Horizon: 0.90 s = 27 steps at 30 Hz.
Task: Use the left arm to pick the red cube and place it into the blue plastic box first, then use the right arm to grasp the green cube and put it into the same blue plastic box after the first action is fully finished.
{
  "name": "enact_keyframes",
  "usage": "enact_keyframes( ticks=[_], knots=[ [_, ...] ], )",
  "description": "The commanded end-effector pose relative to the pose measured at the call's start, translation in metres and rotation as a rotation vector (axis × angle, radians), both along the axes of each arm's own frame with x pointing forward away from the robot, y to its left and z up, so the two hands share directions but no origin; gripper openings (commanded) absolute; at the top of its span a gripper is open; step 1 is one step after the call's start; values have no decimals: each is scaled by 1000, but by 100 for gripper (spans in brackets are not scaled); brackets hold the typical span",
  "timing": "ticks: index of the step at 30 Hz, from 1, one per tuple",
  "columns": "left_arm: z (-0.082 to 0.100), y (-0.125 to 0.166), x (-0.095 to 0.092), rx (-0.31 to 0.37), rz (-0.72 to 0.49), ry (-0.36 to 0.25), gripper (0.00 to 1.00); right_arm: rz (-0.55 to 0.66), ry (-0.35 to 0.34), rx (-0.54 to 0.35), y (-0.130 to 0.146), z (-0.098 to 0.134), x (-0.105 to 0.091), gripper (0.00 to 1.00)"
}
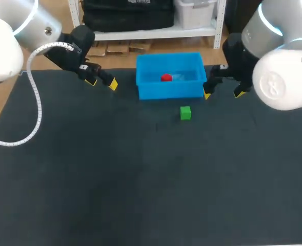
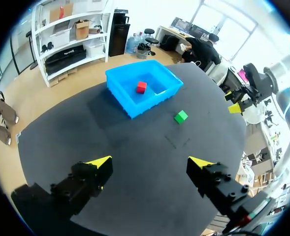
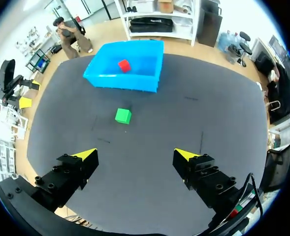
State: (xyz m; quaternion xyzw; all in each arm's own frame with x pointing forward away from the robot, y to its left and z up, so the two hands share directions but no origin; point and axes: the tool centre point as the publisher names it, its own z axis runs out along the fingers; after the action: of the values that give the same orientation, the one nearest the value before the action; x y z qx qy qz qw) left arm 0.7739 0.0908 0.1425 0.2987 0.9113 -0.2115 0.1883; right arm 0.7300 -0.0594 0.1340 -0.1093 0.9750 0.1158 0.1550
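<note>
The right gripper [image 3: 135, 154] is held spread and empty, as is the left gripper [image 2: 150, 161]. The green cube [image 3: 123, 115] lies well ahead of the right fingers [image 3: 84, 155], the red cube [image 3: 124, 65] inside the box [image 3: 130, 82]. The green cube could be knocked aside by an off-centre descent.

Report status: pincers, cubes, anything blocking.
Left pincer open, empty; right pincer open, empty. Red cube in blue box. Green cube outside, near the box's front wall. Nothing blocking it.
</note>
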Motion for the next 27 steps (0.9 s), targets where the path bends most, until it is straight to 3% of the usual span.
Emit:
enact_keyframes(
  ticks=[1, 18, 27],
  knots=[
    [-1, 1, -2, -5, -1, -5, 100, -12, 26, -37, 11, -4, 10, 100],
    [-1, 1, -2, -5, -1, -5, 100, -43, 121, -121, 34, -25, 30, 100],
    [-1, 1, -2, -5, -1, -5, 100, -96, 166, -115, 48, -33, 42, 100]
  ],
)
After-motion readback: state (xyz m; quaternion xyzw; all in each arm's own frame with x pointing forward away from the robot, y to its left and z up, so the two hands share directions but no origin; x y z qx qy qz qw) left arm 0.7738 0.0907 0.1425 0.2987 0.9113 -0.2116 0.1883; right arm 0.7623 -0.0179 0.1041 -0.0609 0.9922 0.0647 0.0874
